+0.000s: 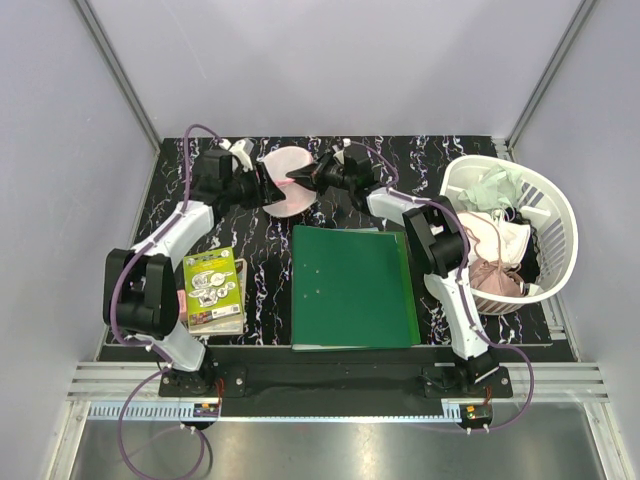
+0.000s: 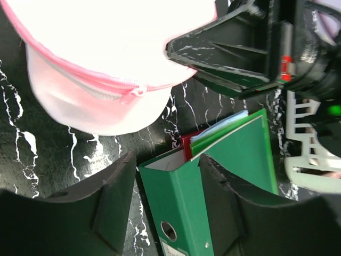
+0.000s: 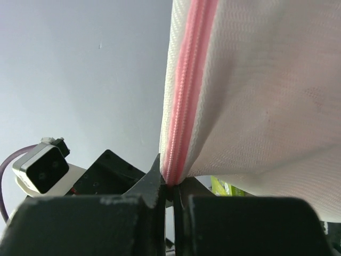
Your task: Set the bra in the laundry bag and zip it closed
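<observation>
By the far edge the round white-mesh laundry bag (image 1: 285, 160) seemed zipped; right gripper (image 3: 169, 184) pinched its pink zip (image 3: 184, 106), left gripper (image 2: 168, 197) spread.

left arm (image 1: 178, 228): white shells, chunky black joints, purple cable
right arm (image 1: 452, 298): same deal
left hand (image 2: 168, 159): matte black fingers
right hand (image 2: 173, 50): black, pretty scuffed

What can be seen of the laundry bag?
The laundry bag is a small round pouch of white mesh, pinkish inside, with a pink zip along its rim and a pull tab. It is at the far middle of the table; the right claw pinches its zip edge; the left claw is open beside it.
</observation>
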Robot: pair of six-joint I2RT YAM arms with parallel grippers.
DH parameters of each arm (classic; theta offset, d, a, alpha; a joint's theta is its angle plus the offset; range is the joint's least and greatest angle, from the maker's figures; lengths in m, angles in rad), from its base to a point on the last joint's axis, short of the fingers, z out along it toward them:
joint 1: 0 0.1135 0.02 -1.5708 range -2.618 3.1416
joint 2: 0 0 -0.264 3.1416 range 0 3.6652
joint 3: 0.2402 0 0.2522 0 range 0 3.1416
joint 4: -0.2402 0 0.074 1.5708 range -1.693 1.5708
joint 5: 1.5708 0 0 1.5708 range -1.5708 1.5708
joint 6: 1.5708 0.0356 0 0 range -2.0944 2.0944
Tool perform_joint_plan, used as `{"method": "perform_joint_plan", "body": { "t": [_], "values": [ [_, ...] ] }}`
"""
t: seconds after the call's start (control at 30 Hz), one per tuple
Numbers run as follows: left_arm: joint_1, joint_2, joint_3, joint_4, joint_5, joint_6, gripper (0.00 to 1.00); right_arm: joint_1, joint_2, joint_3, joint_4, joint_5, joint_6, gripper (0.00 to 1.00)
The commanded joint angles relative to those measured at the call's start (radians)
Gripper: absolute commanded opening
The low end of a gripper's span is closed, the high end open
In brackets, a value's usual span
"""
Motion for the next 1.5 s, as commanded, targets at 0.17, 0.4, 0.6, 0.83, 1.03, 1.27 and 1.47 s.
{"method": "perform_joint_plan", "body": {
  "t": [0.17,0.4,0.6,0.83,1.03,1.27,1.47],
  "values": [
    [-0.021,0.037,0.077,-0.042,-0.108,0.054,0.56,-0.006,-0.093,-0.033,0.129,-0.046,0.057,0.0],
    [-0.03,0.084,0.125,-0.031,-0.12,0.049,0.52,-0.005,-0.109,-0.055,0.149,-0.052,0.071,0.0],
    [-0.036,0.12,0.165,-0.023,-0.129,0.046,0.45,0.0,-0.118,-0.061,0.149,-0.06,0.068,0.0],
    [-0.037,0.146,0.198,-0.026,-0.149,0.048,0.43,0.007,-0.115,-0.06,0.161,-0.066,0.082,0.0],
    [-0.039,0.153,0.209,-0.019,-0.174,0.046,0.34,0.012,-0.113,-0.06,0.173,-0.069,0.094,0.0],
    [-0.03,0.147,0.206,-0.054,-0.292,0.045,0.0,0.012,-0.116,-0.069,0.164,-0.077,0.089,0.0],
    [0.053,0.127,0.162,-0.137,-0.349,0.033,0.0,-0.011,-0.098,-0.009,0.08,-0.139,0.004,0.0]
  ]
}}
